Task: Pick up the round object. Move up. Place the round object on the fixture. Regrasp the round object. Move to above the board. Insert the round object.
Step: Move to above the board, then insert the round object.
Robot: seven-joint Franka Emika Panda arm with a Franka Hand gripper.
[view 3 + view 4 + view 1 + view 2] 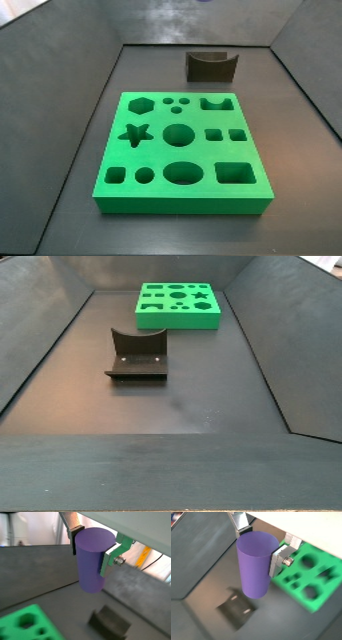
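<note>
Floor (201, 396) – dark grey matte sheet, flat, enclosed by sloping dark grey walls (60, 90) on the left, right and far sides in both side views.

Board (181, 150) – bright green slab lying flat on the floor, with star, hexagon, round and square holes; a corner shows in a wrist view (27, 624) and an edge in a wrist view (308, 574).

Fixture (136, 354) – dark bracket on a base plate, standing on the floor apart from the board; seen below the gripper in both wrist views (110, 623) (234, 612).

Gripper (92, 547) – above the floor, out of both side views; its silver fingers (278, 559) are closed against the sides of the round object.

Round object (256, 564) – purple cylinder, held clear of the floor, hanging downward between the fingers, above the fixture.
</note>
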